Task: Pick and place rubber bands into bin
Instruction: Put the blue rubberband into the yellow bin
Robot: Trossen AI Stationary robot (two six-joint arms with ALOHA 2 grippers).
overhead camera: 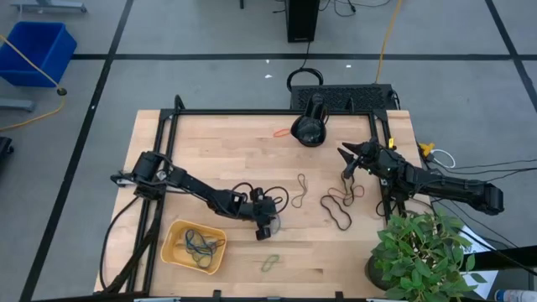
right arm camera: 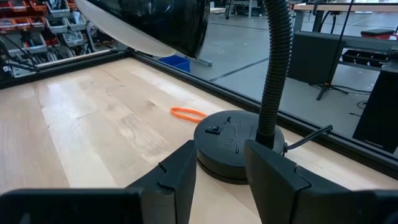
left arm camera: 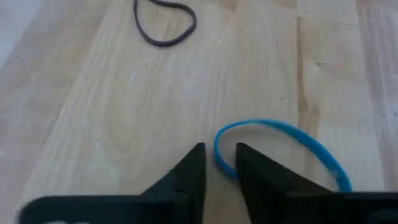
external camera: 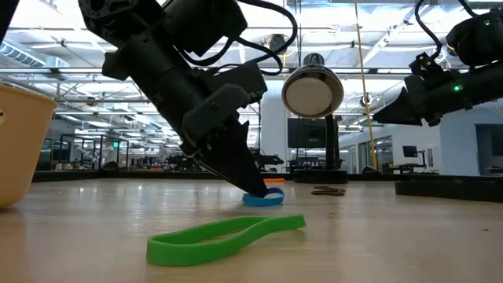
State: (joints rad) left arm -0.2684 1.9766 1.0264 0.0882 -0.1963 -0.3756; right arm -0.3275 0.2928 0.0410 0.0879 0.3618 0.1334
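From above, the left gripper (overhead camera: 268, 225) is down on the worktop (overhead camera: 218, 151) near the front edge, just beside the orange-yellow bin (overhead camera: 174, 252), which already holds several bands; a green rubber band (overhead camera: 269, 263) lies loose nearby, and brown bands (overhead camera: 340, 201) sit well apart toward the right gripper (overhead camera: 346, 153), which hangs raised near the desk lamp (overhead camera: 309, 128).

Down at table height, the left fingertips touch the blue rubber band (external camera: 263, 197) — green band in the foreground, untouched.

Left wrist view: jaws narrowed to a slim gap, one edge of the blue band threaded between them — closing, not yet a sure pinch.

Right wrist view: jaws parted, holding nothing, lamp base ahead, an orange band (right arm camera: 188, 113) beyond.

The risk, I'd say: such a thin bite on a floppy loop could slip free on the lift, or snag and flick away.
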